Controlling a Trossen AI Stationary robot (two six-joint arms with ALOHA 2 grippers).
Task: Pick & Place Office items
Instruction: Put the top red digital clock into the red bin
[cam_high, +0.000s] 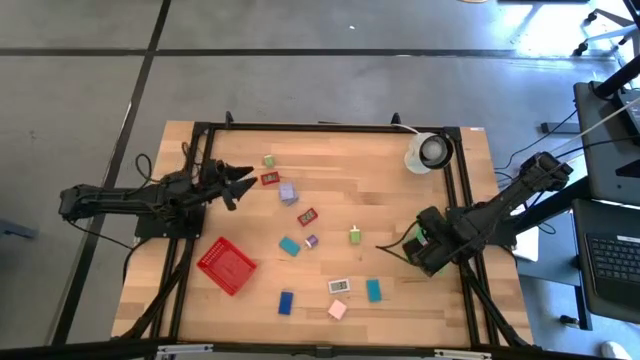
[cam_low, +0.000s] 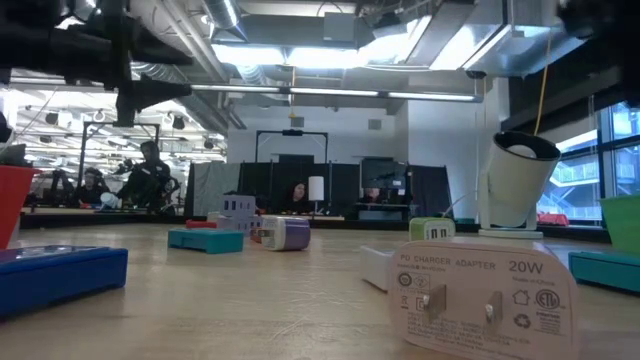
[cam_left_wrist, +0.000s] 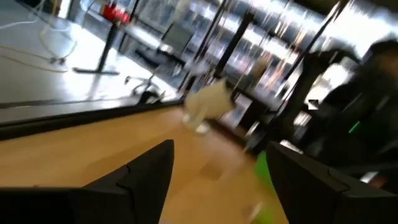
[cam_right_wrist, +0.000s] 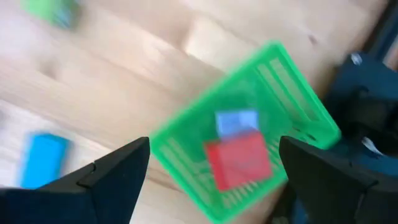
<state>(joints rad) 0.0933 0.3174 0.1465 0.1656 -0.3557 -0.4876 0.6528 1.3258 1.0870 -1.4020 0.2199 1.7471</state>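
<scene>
Lying in the green basket (cam_right_wrist: 292, 93), red piece (cam_right_wrist: 239, 160) sits below open right fingers (cam_right_wrist: 118, 168).

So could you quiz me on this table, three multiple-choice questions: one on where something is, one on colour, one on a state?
1. Where is the right hand?
A. over the green basket
B. over the red basket
C. beside the white round object

2. What colours are the two pieces in the green basket?
A. pink, teal
B. red, blue
C. purple, white

3. How is the right hand?
A. shut on a red piece
B. open, holding nothing
C. shut on the basket rim

Answers: 1 A, its wrist view looks down into that basket; 2 B, both show inside; 3 B, its fingers stand wide apart with nothing between.
</scene>
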